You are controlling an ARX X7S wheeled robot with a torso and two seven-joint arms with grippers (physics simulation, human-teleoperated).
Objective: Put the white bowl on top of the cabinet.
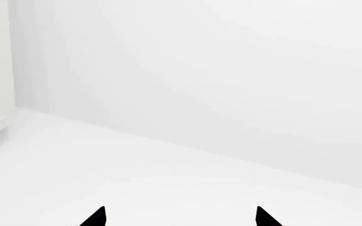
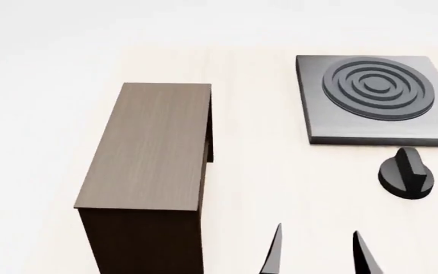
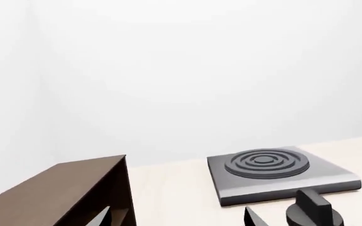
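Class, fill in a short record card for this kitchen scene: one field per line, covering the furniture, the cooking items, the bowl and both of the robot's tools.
cabinet: dark brown wood, flat top bare, standing on the pale table
stove plate: grey square with ring burner, on the table beside the cabinet, apart from it
knob: black dial, in front of the stove plate
white bowl: not visible in any view
right tool: open, empty, low between cabinet and knob
left tool: open, empty, facing white surfaces

Pale table (image 2: 264, 188): cabinet (image 2: 154, 145), stove plate (image 2: 378, 100), knob (image 2: 407, 173).
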